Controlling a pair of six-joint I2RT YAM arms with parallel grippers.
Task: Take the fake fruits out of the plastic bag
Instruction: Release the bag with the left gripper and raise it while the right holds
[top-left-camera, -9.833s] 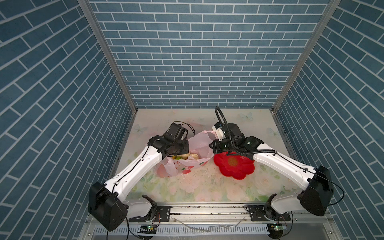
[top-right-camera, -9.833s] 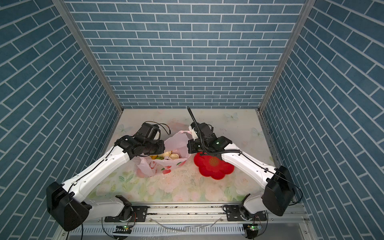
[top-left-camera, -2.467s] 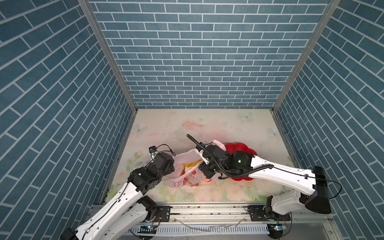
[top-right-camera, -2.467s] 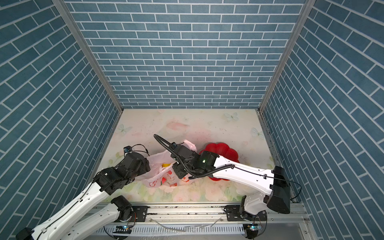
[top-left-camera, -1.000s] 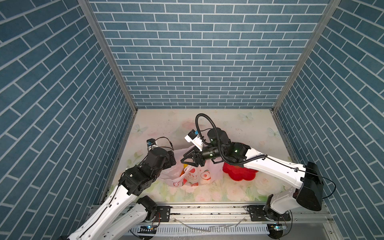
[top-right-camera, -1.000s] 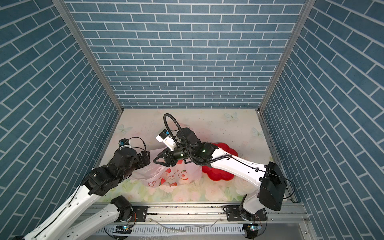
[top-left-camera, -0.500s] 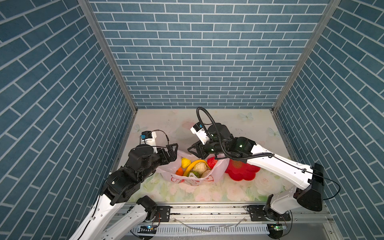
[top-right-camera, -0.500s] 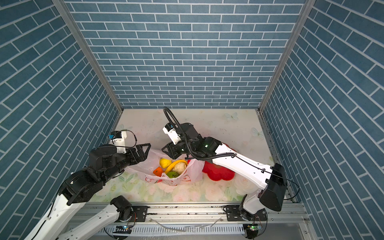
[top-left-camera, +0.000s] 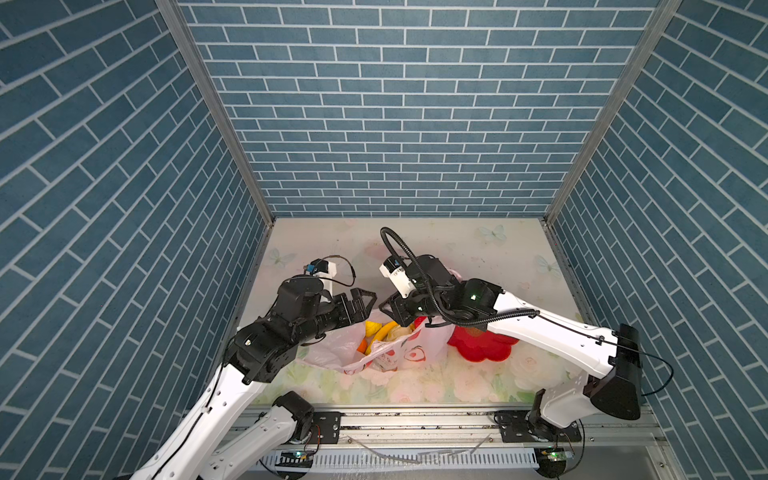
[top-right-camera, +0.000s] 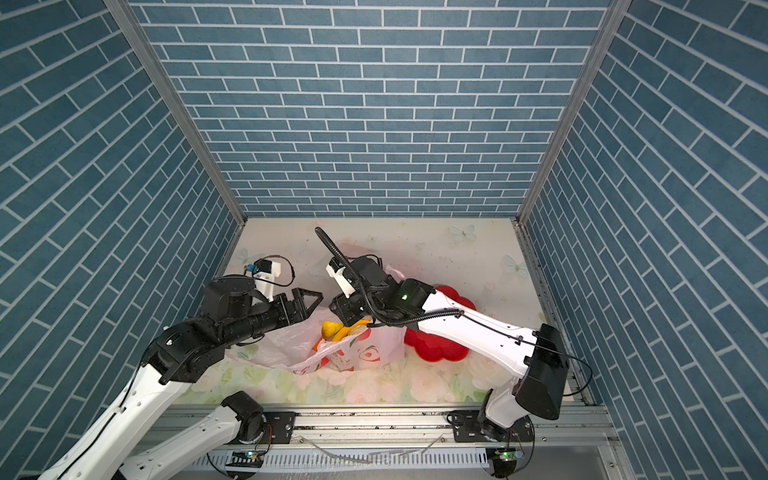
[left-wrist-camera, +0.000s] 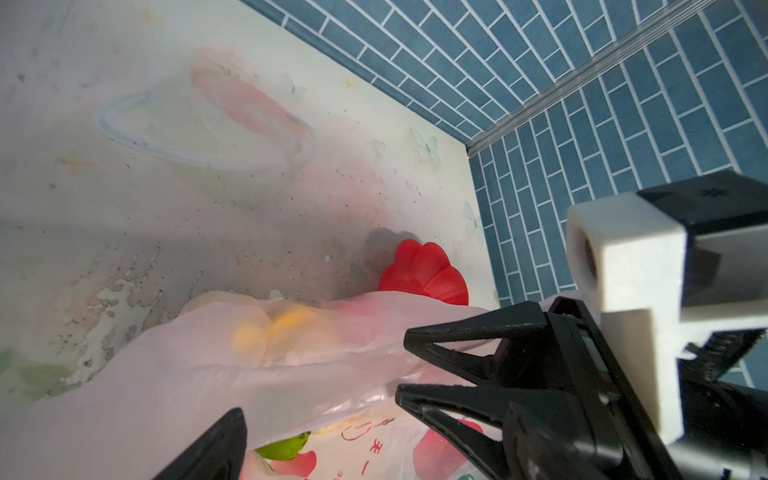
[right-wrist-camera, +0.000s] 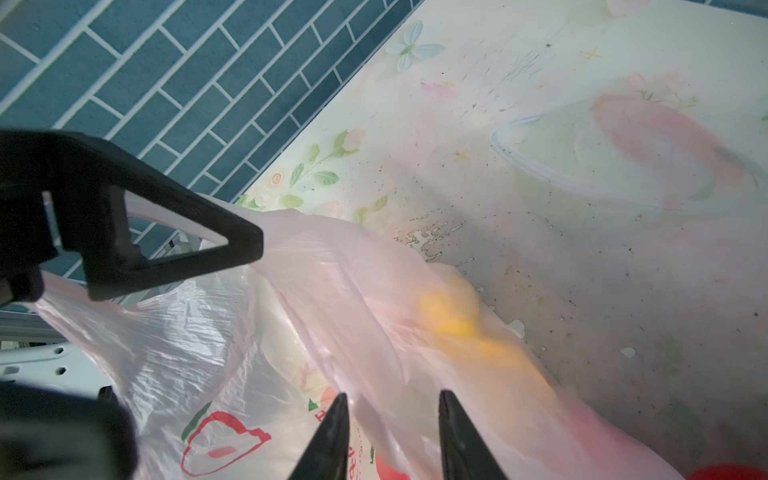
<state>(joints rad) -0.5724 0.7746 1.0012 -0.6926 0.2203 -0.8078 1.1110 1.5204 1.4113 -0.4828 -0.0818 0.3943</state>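
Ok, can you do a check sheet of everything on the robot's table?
Surface: flowery table, stained and worn.
Job's things: bag open; fruits inside, none seen outside.
Clutter: red plate beside bag.
Grippers: left gripper open at bag's rim; right gripper jaws apart, bag film between.
Cables: black hose arches up on the right; thin wire curls on the left.
Surroundings: blue brick walls on three sides.

The floral-printed table (top-left-camera: 478, 257) carries the pink plastic bag (top-left-camera: 399, 357) beside a red plate (top-left-camera: 486, 349).
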